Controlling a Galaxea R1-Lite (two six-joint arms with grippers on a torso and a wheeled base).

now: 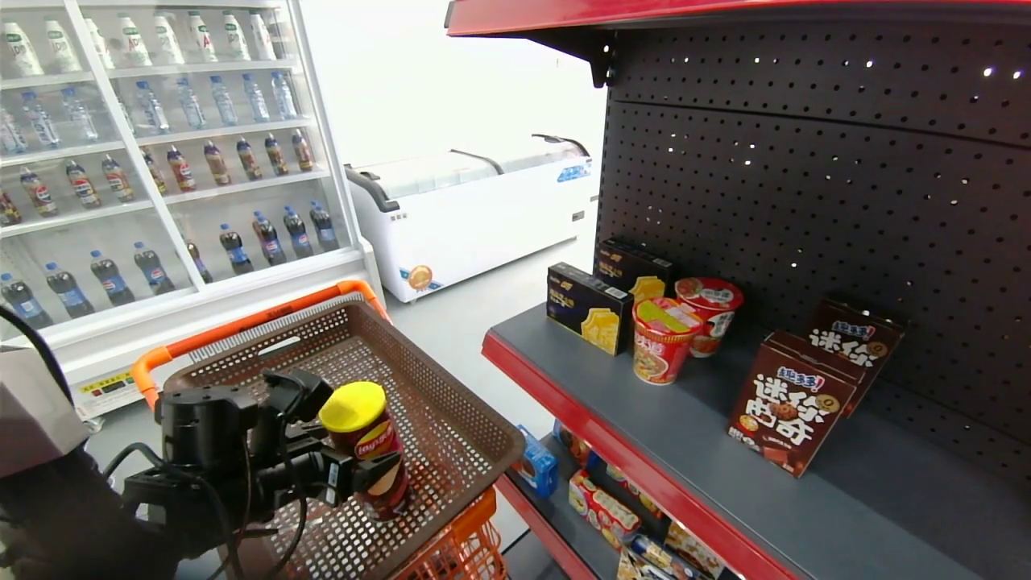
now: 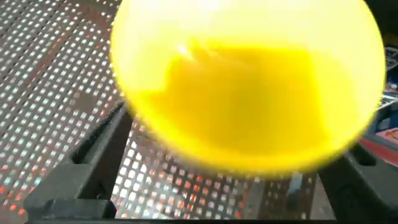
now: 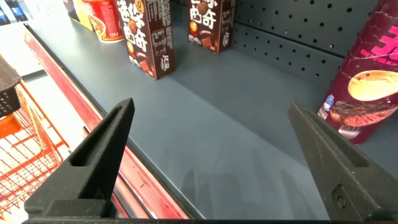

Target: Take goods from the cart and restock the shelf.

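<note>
Plainly, the left claw (image 1: 377,475) is open around the body of the chip can (image 1: 372,441), below its yellow lid (image 2: 245,93). The can is near upright over the mesh floor of the brown basket (image 1: 459,419) on the cart (image 1: 242,324). I cannot tell whether the can's base is clear of the mesh. The right claw (image 3: 217,165) hangs spread wide and empty over the shelf (image 3: 236,124), not far in from its red front edge. A maroon can (image 3: 367,68) stands near it, toward the back wall.

The main risk, as I judge it, lies on the way across. The can is tall and smooth and is not yet gripped. It could swivel or slip if its base catches the basket rim or the shelf's red front edge.

The second risk is crowding. The right claw sits over the bare stretch where the can would likely go, so the two arms could meet. Brown boxes (image 1: 788,411) and cup noodles (image 1: 662,338) stand upright on the shelf, and a wide swing could topple them. Set down tilted, the chip can may fall and roll off the front edge.
</note>
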